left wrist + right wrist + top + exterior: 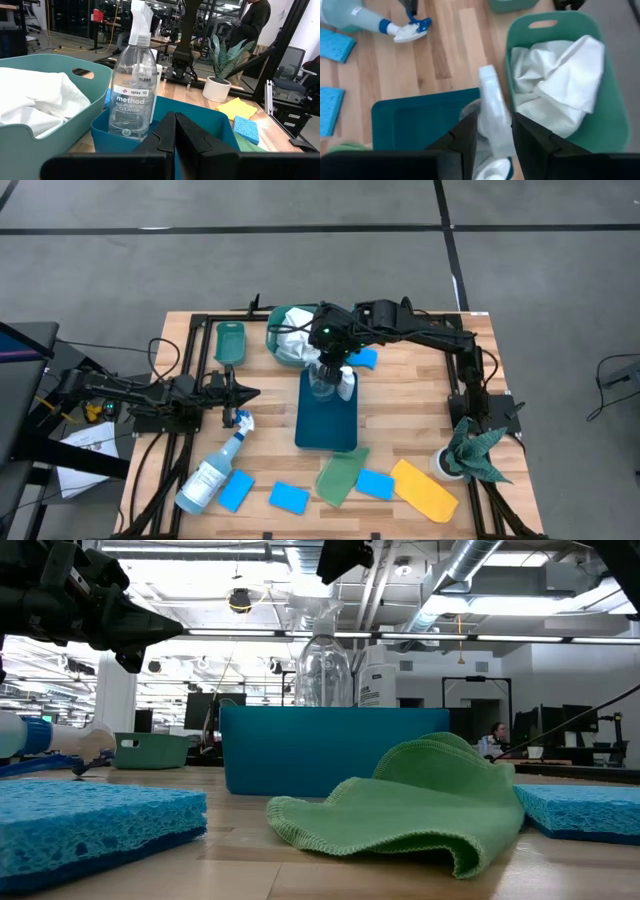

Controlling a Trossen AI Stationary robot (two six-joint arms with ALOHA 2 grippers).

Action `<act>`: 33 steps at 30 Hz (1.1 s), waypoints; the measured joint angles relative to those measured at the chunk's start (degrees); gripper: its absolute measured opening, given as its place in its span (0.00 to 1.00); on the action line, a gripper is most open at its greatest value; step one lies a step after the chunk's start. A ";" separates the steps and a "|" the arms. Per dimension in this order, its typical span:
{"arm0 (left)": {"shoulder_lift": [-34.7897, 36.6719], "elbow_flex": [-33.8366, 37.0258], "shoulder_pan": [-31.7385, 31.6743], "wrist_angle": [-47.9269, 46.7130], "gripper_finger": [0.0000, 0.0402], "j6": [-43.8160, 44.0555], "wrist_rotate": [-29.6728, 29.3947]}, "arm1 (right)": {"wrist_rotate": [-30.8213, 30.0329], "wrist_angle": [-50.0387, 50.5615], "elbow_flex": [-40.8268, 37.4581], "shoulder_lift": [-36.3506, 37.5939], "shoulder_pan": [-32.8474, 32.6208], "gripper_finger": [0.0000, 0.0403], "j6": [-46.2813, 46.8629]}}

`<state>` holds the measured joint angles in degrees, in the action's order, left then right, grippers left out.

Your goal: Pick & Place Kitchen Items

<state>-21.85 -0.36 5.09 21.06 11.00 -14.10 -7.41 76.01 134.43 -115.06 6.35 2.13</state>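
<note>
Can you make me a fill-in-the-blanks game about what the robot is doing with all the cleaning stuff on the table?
1. The right hand is above a clear ____ standing in the blue bin.
2. The white cloth lies inside the ____ basket.
3. The spray bottle with the blue trigger is ____ on the table, near the left hand.
4. The yellow cloth lies beside a blue ____.

Missing words: bottle; green; lying; sponge
</note>
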 joint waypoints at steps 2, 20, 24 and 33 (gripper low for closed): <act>-0.02 -0.01 0.00 0.00 0.00 -0.01 0.01 | -1.12 0.02 0.00 0.58 0.00 0.28 0.00; -0.01 0.00 0.01 0.01 0.00 -0.02 0.00 | 1.15 -10.04 -0.02 12.20 -6.40 0.28 3.09; -0.02 0.00 -0.01 0.00 0.00 -0.01 -0.01 | 1.27 -12.45 -0.02 15.67 -7.40 0.28 4.81; -0.02 0.02 0.01 0.02 0.00 0.00 0.00 | 0.84 -12.27 -0.02 19.61 -7.85 0.28 6.13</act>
<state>-21.87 -0.34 5.10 21.08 11.00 -14.10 -6.57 63.74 134.41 -95.45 -1.50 8.26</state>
